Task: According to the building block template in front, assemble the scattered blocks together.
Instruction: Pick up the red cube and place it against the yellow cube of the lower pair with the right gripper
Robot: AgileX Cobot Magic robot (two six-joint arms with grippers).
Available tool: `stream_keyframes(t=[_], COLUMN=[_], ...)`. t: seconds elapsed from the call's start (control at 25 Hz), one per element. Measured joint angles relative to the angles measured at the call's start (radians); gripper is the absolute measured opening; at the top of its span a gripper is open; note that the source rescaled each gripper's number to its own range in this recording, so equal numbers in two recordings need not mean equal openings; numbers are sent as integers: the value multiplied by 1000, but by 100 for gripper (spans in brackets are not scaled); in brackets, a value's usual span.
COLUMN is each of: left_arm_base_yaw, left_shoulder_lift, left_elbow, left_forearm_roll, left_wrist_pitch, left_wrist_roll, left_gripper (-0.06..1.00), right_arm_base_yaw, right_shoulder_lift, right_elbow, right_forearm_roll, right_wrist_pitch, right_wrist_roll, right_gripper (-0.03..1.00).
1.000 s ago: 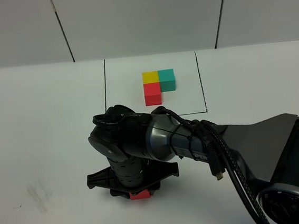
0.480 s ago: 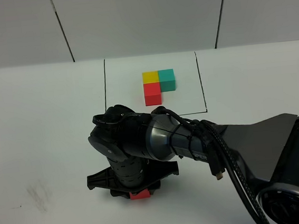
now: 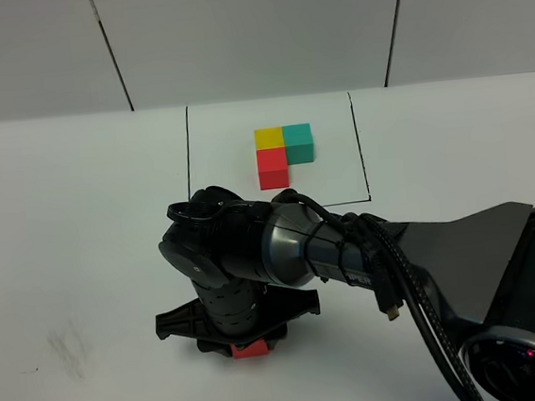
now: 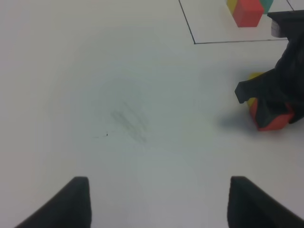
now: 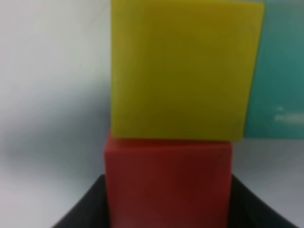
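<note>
Big white matte tabletop fills the room view. Across it, the bulky black-and-grey right arm reaches over from the right side past the middle, its wrist hiding nearly all of what sits under it. From up high only a sliver of the loose red matte cube pokes out below the wrist.

The right wrist cam gives what the high cam can't: red cube right up close w/ the loose yellow matte cube touching its far face, and the loose teal-green matte cube flush against the yellow one's side, so an L. Right gripper straddles the red cube, dark fingers either side at the frame's lower edge; jaws parted about the cube's width, though whether they actually pinch the cube I can't tell.

Left wrist cam shows the same spot side-on: red cube and a bit of yellow peeking behind the black gripper body. Left gripper hangs over bare table, well apart from the blocks, jaws parted, nothing between them.

Thin black drawn rectangle at the far middle holds the building block template: yellow and teal joined side by side, red in front of yellow.

Vs a sec ago: nothing has shifted, arm and blocks as they were.
</note>
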Motion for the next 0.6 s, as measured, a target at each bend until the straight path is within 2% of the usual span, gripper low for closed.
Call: stream_keyframes(t=[0.24,0.6], left_arm_base_yaw=[0,0], left_shoulder_lift=[0,0], left_elbow=[0,0], left_forearm_roll=[0,0], left_wrist_pitch=[0,0], left_wrist_roll=[0,0], left_gripper=[35,35], right_arm_base_yaw=[0,0], right_shoulder_lift=[0,0], right_elbow=[0,0], right_forearm_roll=[1,-19], right_wrist_pitch=[1,-1], right_wrist_roll=[47,51], right_gripper=[2,2])
